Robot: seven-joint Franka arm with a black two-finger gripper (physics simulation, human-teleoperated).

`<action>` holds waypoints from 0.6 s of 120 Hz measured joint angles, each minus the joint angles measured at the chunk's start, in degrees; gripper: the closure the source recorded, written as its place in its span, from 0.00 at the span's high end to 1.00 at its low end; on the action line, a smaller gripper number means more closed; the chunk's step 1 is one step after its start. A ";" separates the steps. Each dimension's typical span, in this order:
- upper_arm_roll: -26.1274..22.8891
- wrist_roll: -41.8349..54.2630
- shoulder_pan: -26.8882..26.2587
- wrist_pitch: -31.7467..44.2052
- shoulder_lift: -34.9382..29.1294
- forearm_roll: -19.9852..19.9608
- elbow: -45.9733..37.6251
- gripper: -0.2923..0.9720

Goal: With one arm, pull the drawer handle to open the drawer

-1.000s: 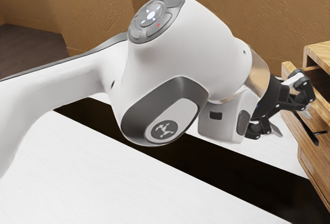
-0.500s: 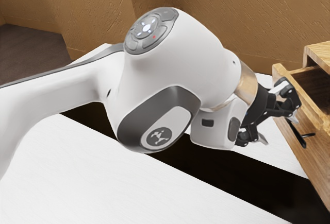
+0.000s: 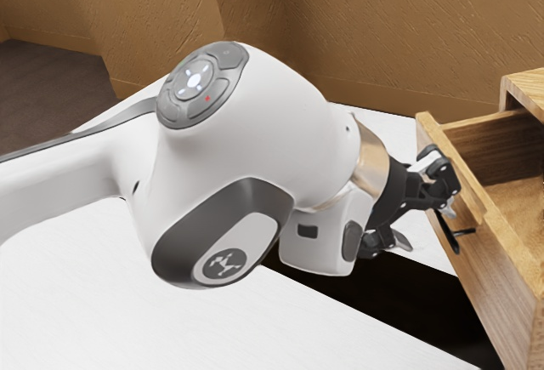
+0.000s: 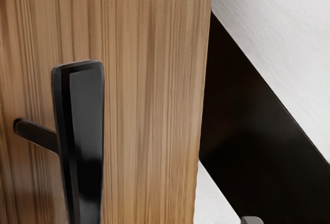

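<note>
A wooden drawer (image 3: 478, 278) stands partly pulled out of its cabinet (image 3: 524, 86) at the exterior view's right, with its inside (image 3: 503, 145) showing. A black bar handle (image 3: 460, 231) sticks out from the drawer front. My black gripper (image 3: 421, 206) sits right against that front, just above the handle, with its fingers spread apart and not closed on the bar from two sides. In the wrist view the handle (image 4: 77, 141) runs along the wood-grain drawer front (image 4: 149, 100), very close to my hand, and one grey fingertip (image 4: 251, 219) shows off to the side of the panel.
The white tabletop (image 3: 127, 302) has a black strip (image 3: 399, 293) running under my hand and the drawer. Brown textured walls (image 3: 382, 21) rise behind. My bulky white arm (image 3: 246, 157) covers the middle of the exterior view.
The drawer has slid further out of the cabinet toward the exterior view's left, and my hand and arm have drawn back the same way with it.
</note>
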 joint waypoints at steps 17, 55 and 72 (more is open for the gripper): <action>-0.01 -0.04 0.23 0.33 -2.33 -1.11 -1.68 0.49; -0.10 -0.08 1.52 0.61 -8.71 -4.07 -6.00 0.47; -0.10 -0.09 1.59 0.67 -11.41 -5.41 -7.95 0.47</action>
